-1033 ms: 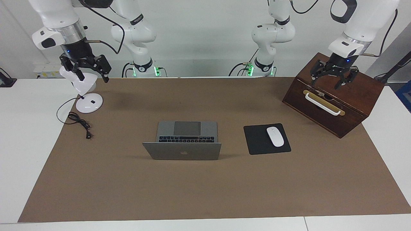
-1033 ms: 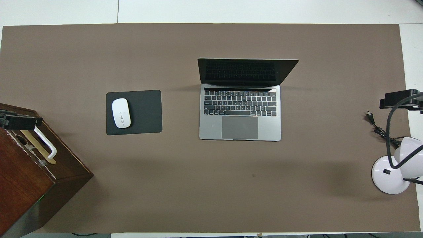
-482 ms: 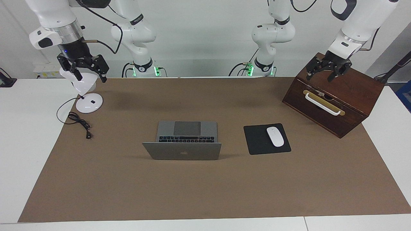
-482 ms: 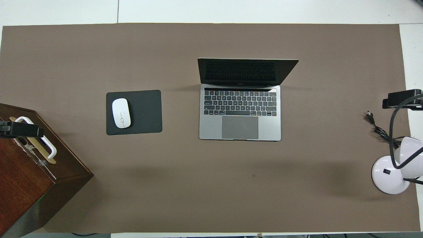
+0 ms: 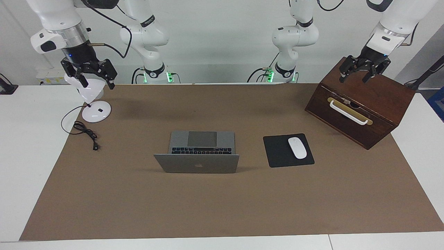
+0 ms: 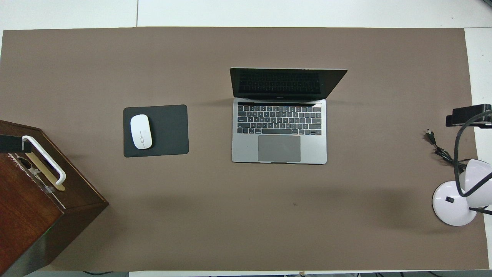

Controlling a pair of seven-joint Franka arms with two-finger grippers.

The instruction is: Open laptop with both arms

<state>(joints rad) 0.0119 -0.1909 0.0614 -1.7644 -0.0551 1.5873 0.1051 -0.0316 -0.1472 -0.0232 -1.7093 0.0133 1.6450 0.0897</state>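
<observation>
The silver-grey laptop point(image 5: 197, 163) stands open in the middle of the brown mat, its lid upright with the apple logo showing. The overhead view shows its black keys and grey trackpad point(image 6: 279, 130). My left gripper point(image 5: 362, 71) hangs open and empty over the top of the wooden box; only a dark part of the arm shows in the overhead view. My right gripper point(image 5: 91, 74) hangs open and empty over the white desk lamp; it also shows in the overhead view point(image 6: 467, 114). Both grippers are well away from the laptop.
A dark wooden box point(image 5: 360, 104) with a white handle stands at the left arm's end. A black mouse pad point(image 5: 277, 152) with a white mouse point(image 5: 297, 147) lies beside the laptop. A white lamp point(image 5: 93, 100) and its black cable point(image 5: 85, 132) are at the right arm's end.
My left gripper has risen and shifted a little, still over the box's top. My right gripper has stayed over the lamp. The laptop has not moved.
</observation>
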